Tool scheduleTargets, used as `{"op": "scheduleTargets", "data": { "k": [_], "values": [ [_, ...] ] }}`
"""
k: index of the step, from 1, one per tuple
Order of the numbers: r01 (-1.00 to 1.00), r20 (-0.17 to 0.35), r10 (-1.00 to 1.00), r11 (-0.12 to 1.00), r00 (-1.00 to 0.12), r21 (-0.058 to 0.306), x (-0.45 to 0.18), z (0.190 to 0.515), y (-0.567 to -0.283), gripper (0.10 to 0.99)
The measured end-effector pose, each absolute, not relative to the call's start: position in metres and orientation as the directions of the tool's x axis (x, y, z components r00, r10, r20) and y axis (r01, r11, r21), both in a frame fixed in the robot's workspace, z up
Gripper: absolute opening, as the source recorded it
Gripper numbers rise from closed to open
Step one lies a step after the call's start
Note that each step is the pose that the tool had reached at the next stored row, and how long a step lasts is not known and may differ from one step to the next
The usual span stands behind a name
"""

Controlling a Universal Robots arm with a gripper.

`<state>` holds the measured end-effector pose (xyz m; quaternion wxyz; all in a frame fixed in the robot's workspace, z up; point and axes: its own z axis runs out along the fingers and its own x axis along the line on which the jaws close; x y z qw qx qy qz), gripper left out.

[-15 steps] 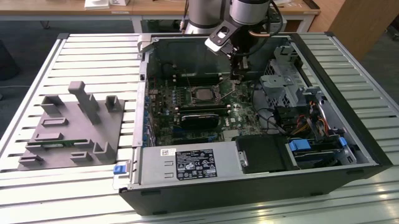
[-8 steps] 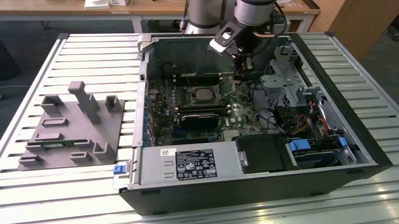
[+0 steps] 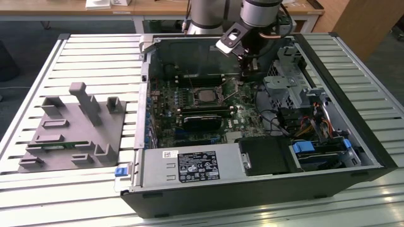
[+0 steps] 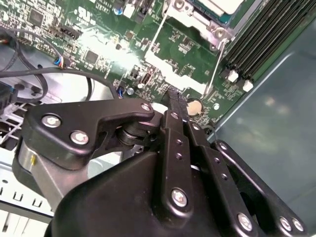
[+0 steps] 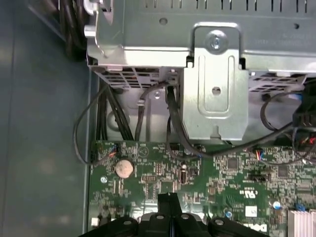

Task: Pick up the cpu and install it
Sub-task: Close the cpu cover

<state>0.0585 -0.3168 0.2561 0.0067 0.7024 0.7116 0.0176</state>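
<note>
Gripper (image 4: 174,98) fingers pressed together, pinching nothing, tip just beside the open retention frame (image 4: 170,73); cpu (image 3: 203,96) lies seated just beyond that frame, so we judge slow, light pushes, clear of cables (image 5: 173,123), best.

Bright, even light glares off the table (image 3: 82,52) slats; soft highlights sheen the black gripper (image 4: 173,96).

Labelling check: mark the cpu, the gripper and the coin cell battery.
cpu (image 3: 205,96): exterior view, middle of its metal top.
gripper (image 5: 169,198): first wrist view, between its fingertips.
coin cell battery (image 5: 124,169): first wrist view, centre of its face.
</note>
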Motion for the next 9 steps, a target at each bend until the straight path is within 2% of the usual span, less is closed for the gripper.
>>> {"op": "scheduleTargets", "data": {
  "k": [9],
  "values": [
    [0.999,0.015,1.000,0.013,-0.013,0.034,0.0627,0.2456,-0.3162,0.106]
  ]
}}
